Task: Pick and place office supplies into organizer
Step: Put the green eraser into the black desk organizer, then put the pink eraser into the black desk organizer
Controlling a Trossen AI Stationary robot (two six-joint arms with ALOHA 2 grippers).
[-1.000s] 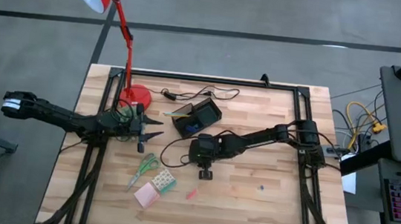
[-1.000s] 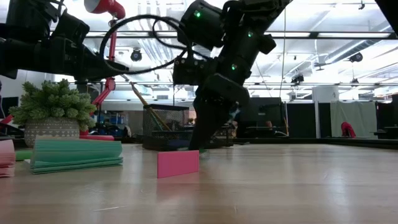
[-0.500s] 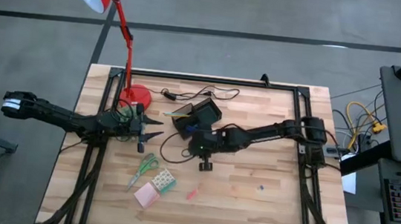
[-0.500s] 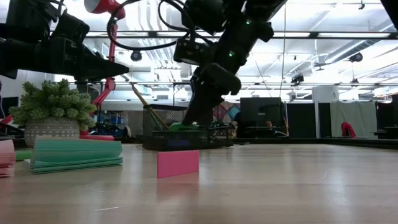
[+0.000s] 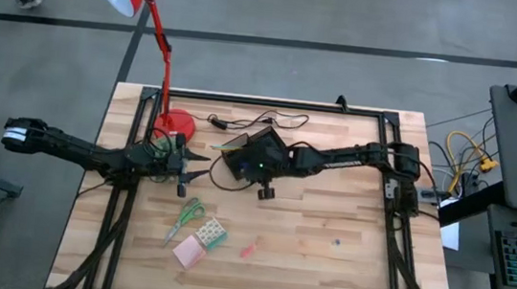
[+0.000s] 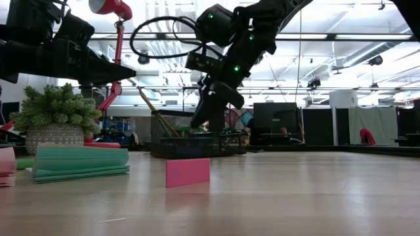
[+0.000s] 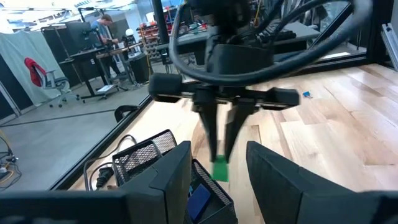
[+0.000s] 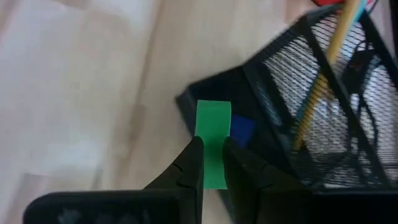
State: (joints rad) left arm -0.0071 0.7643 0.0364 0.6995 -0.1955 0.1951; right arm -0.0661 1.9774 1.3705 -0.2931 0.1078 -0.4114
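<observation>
Left tool [image 5: 200,164] waits with fingers apart at the desk's nine o'clock. Right tool [image 8: 211,163], above the organizer [image 5: 253,152] near twelve o'clock, pinches a green piece [image 8: 213,143] by its upper end; it looks light, stiff and easily dropped.

Green piece [image 8: 213,143] seemingly above organizer [image 8: 298,106]

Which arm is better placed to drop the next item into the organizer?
Right. Its end effector already pinches a small green piece directly above the black mesh organizer. The left end effector waits beside the organizer, empty.
</observation>
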